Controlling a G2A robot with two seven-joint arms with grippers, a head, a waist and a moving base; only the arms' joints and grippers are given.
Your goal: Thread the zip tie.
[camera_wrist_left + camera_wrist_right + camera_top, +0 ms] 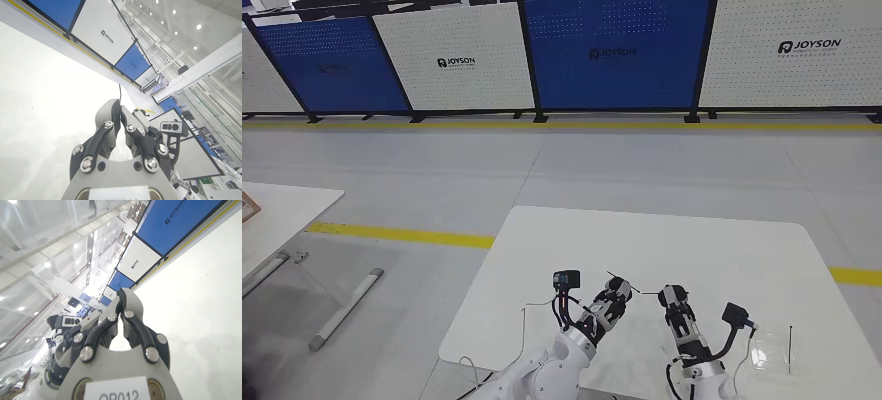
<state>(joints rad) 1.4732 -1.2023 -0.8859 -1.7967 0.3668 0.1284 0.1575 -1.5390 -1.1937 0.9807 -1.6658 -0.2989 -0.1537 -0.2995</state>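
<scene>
Black zip tie (119, 91), pinched in the left gripper (119, 104): the ribbed pads are pressed together on the strap, and a thin tail stands out past the fingertips. In the top view the strap runs from the left gripper (619, 288) toward the right gripper (672, 294), held above the white table (572, 250). The right gripper (121, 293) is likewise pressed shut, with a small dark piece at its tips that appears to be part of a second, separate tie. The two grippers are near each other but apart, over the near half of the table. A clear plastic bag (764, 352) lies just beside the right arm near the table's edge. A spare tie (790, 350) lies flat beside the bag. A second table (282, 210) stands to the left. Blue and white pegboard panels (617, 50) stand behind a yellow floor line (392, 235).
</scene>
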